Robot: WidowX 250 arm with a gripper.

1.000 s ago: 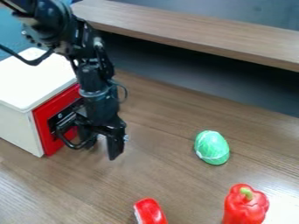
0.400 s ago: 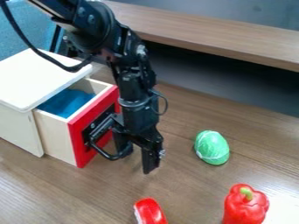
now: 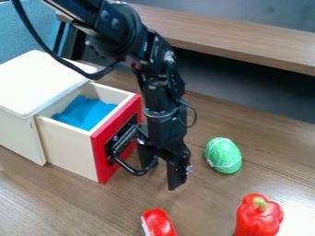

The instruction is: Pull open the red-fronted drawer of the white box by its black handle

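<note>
Here, the black gripper (image 3: 162,177) stands open at the red-fronted drawer (image 3: 101,156), one finger apparently tucked inside its looped handle (image 3: 128,168) for purchase; the drawer juts from the white cabinet (image 3: 20,138), baring blue material (image 3: 87,114), with a green toy (image 3: 223,156) lying apart.

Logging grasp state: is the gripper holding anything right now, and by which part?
Nothing looks clamped. The gripper has its fingers apart at the black handle of the open drawer; one finger appears hooked inside the handle's loop.

Wood ledge (image 3: 246,39), prob. blue chair (image 3: 12,34), bkgd
</note>
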